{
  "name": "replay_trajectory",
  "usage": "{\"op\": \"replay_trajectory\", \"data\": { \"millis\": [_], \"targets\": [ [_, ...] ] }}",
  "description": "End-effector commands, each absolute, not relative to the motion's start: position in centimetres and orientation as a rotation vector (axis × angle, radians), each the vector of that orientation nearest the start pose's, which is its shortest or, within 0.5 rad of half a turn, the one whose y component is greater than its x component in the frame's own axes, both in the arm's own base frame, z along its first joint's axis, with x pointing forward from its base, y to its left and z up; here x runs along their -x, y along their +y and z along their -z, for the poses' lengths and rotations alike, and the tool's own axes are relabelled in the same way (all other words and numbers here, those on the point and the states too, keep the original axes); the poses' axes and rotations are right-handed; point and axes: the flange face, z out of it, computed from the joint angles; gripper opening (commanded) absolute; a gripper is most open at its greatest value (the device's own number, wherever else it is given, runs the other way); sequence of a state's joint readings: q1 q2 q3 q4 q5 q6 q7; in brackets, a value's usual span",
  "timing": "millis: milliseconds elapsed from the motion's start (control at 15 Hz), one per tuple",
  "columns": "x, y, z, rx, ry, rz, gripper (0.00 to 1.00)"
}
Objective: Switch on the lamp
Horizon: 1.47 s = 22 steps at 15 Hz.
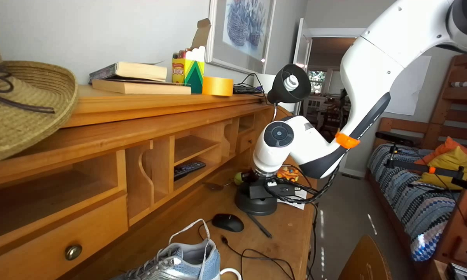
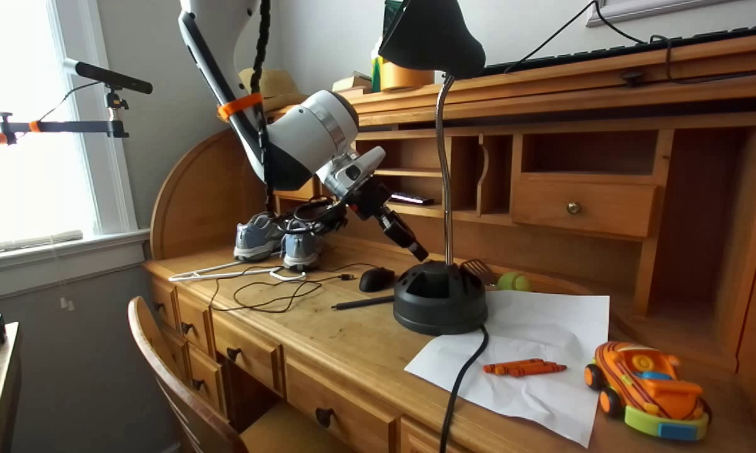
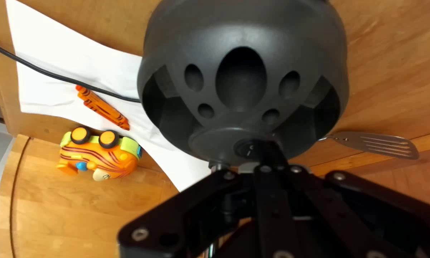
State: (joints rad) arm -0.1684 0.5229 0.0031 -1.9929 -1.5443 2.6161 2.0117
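Observation:
The black desk lamp stands upright on the desk, with a domed base point(image 2: 440, 308), a thin curved metal stem point(image 2: 444, 170) and a dark head point(image 2: 434, 38). The head point(image 1: 289, 83) also shows a white spiral bulb with no clear glow. In the wrist view the base point(image 3: 240, 32) fills the upper middle, with holes and a round rocker switch point(image 3: 247, 148) marked with a circle and a line. My gripper point(image 2: 420, 251) is shut and empty, pointing down at the base. In the wrist view its fingertips point(image 3: 268, 148) overlap the switch's right part; whether they touch cannot be told.
Around the lamp are a black mouse point(image 2: 376, 279), a dark pen point(image 2: 362, 302), a slotted spatula point(image 3: 376, 143), a tennis ball point(image 2: 513, 281), white paper point(image 2: 560, 314) with orange crayons point(image 2: 525, 367), and a toy car point(image 2: 648, 390). Shoes point(image 1: 194, 252) and cables point(image 2: 289, 289) lie further off. Cubbies point(image 2: 588, 151) back the desk.

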Motion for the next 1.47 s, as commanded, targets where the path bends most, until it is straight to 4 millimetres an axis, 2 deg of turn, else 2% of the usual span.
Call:
{"op": "replay_trajectory", "data": {
  "millis": [0, 133, 333, 400, 467, 667, 800, 933, 1133, 1200, 1400],
  "targets": [
    [-58.0, -7.6, -21.7, 3.038, 1.310, 1.202, 0.00],
    [-57.2, -7.8, -23.2, 3.062, 1.318, 1.159, 0.00],
    [-54.3, -7.6, -25.3, 3.133, 1.128, 0.967, 0.00],
    [-53.2, -7.4, -25.8, 3.148, 1.061, 0.922, 0.26],
    [-52.0, -7.2, -26.5, 3.160, 0.990, 0.888, 0.27],
    [-47.7, -6.8, -26.4, 3.242, 0.789, 0.741, 0.49],
    [-45.3, -6.6, -25.7, 3.287, 0.695, 0.623, 0.62],
    [-43.3, -6.2, -24.8, 3.315, 0.603, 0.503, 0.78],
    [-41.9, -5.8, -24.2, 3.347, 0.468, 0.350, 0.99],
    [-41.8, -5.5, -24.0, 3.350, 0.427, 0.293, 1.00],
    [-42.3, -5.2, -25.1, 3.355, 0.373, 0.103, 1.00]
  ]
}}
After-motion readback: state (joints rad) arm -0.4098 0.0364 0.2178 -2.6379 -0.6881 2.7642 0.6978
